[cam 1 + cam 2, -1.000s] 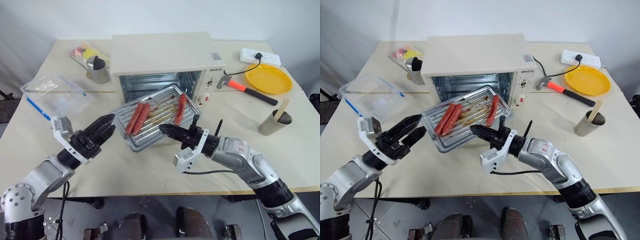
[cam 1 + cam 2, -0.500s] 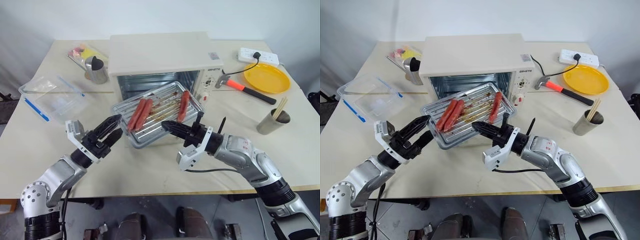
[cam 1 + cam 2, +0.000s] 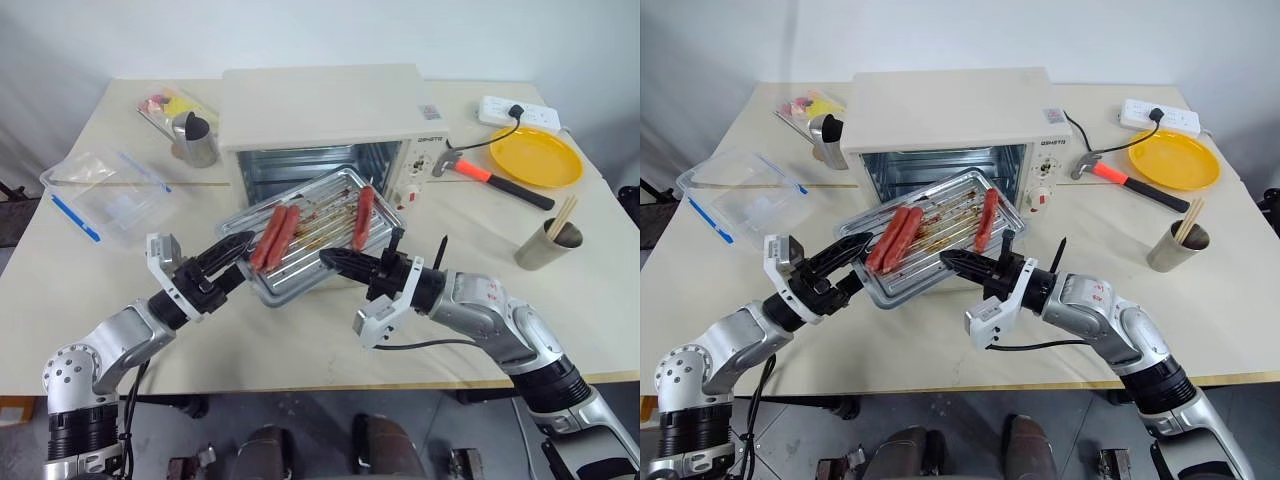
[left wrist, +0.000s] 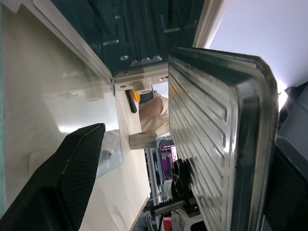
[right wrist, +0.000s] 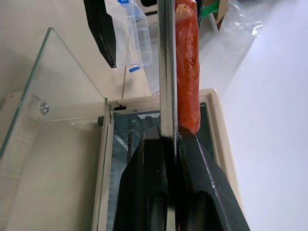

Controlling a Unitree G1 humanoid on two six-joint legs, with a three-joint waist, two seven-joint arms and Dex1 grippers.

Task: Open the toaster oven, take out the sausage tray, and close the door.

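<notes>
Right now my biggest landmark is the table (image 3: pixel 120 300), and on it, beyond both claws, the toaster oven (image 3: pixel 330 115) stands with its cavity exposed and its door (image 5: pixel 53 91) dropped flat toward me; through the right wrist camera I see that glass panel lying just beyond the right claw. Between the two claws hangs the sausage tray (image 3: pixel 310 235), clear of the oven mouth and tilted, its left end lower than its right, with three sausages (image 3: pixel 275 236) on its ribbed metal: two side by side nearer my left claw, one nearer the right. My right gripper (image 3: pixel 335 262) is clenched on the tray's near right rim; in the right wrist view the thin metal edge runs straight between its two black fingers (image 5: pixel 144 192), with one sausage just past them. My left gripper (image 3: pixel 235 253) is spread wide at the tray's left corner; in the left wrist view one finger (image 4: pixel 62 178) sits on the underside of the ribbed tray bottom and the other on the far side of the rim, and I cannot tell whether either pad is touching the metal. Further off beyond the right claw lie a yellow plate (image 3: pixel 535 157) and a hammer (image 3: pixel 490 178); out past the left claw sits a clear plastic box (image 3: pixel 105 195).
</notes>
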